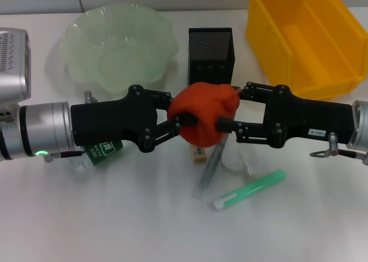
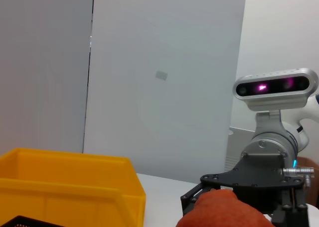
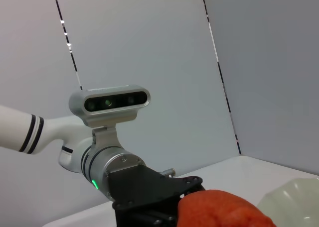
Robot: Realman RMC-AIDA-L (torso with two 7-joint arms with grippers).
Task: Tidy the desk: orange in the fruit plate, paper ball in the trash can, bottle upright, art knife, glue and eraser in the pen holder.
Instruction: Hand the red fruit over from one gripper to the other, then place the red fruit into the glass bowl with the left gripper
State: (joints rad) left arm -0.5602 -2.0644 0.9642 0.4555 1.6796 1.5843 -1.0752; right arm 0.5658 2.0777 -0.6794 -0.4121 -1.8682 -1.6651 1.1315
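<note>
Both grippers are meeting at frame centre in the head view, each touching the orange (image 1: 204,114) held above the surface (image 1: 115,227). Left gripper (image 1: 181,124) is coming in from the left edge, its fingers pinching the left side of the orange. Right gripper (image 1: 227,115) is coming in from the right edge, fingers opening to let go of the fruit's right side. So the orange is sitting between the two, the left gripper closing on it as the right one lets go.

Fruit plate (image 1: 118,46) is sitting at upper left, nothing visible in it. Pen holder (image 1: 211,55) is standing upright at top centre, just behind the orange. Trash can (image 1: 305,38) is filling the upper right.

Below the orange, art knife (image 1: 210,167) is lying on the surface, nearly vertical in frame. Eraser (image 1: 199,154) is peeking out just left of it, partly hidden. Glue (image 1: 248,189) is lying diagonally at lower centre-right. Paper ball (image 1: 237,158) is sitting between knife and right gripper. Bottle (image 1: 98,153) is lying under the left arm, mostly covered, green label showing.

Left wrist view is showing the orange (image 2: 224,212), the right gripper body behind it, and the trash can (image 2: 70,187). Right wrist view is showing the orange (image 3: 219,209) and the plate's rim (image 3: 294,202).
</note>
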